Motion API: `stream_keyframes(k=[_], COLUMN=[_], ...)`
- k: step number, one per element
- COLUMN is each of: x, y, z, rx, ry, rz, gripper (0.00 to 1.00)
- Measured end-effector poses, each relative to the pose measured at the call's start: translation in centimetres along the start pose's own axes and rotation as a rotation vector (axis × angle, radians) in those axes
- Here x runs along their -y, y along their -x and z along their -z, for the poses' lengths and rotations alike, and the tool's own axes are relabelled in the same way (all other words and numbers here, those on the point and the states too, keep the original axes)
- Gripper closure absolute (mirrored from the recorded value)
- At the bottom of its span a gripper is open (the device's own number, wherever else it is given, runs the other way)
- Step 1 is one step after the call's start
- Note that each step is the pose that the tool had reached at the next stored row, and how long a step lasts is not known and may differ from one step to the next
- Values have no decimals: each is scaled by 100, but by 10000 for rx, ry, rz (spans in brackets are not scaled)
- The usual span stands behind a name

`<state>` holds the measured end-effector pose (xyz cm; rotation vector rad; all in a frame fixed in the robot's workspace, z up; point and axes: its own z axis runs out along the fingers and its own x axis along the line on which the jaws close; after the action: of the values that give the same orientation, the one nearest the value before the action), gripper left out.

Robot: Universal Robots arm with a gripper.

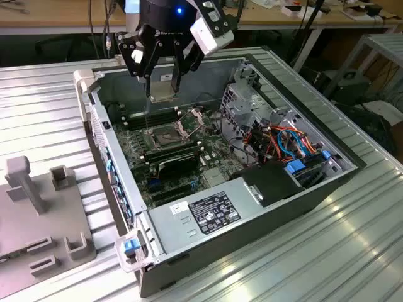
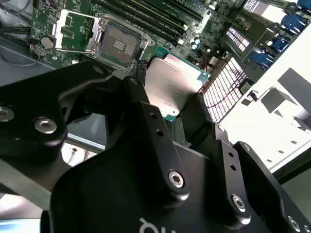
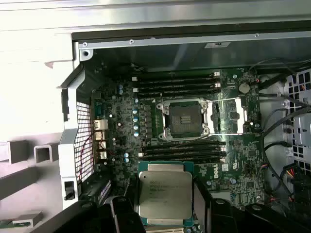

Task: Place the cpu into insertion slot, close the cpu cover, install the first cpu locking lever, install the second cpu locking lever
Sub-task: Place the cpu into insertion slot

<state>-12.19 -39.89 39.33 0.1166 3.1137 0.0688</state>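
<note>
**Cpu aloft, socket bare and waiting**

The tool is clenched on the cpu, pinching it by two opposite edges. That leaves the silver-grey top facing up and the chip lying flat, a grip that, I'd say, keeps the underside clear of the fingers.

The chip hangs in the air above the motherboard, touching nothing, inside the open computer case on the ribbed metal counter. In the first wrist view a bank of memory sticks lies between the cpu and the insertion slot, so it is near the slot but not yet over it.

The cpu cover is swung right back on its hinge and lies open beside the slot. That is why the dark centre shows bare, with nothing seated in it.
</note>
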Motion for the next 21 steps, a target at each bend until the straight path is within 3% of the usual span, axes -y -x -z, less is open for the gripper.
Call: stream_keyframes(k=[11,15,21], x=[-10,-24,-38], y=[18,90,143], z=[-1,-3,-5], rx=[0,0,0], ry=[0,0,0], rz=[1,0,-1], gripper=[46,46,46])
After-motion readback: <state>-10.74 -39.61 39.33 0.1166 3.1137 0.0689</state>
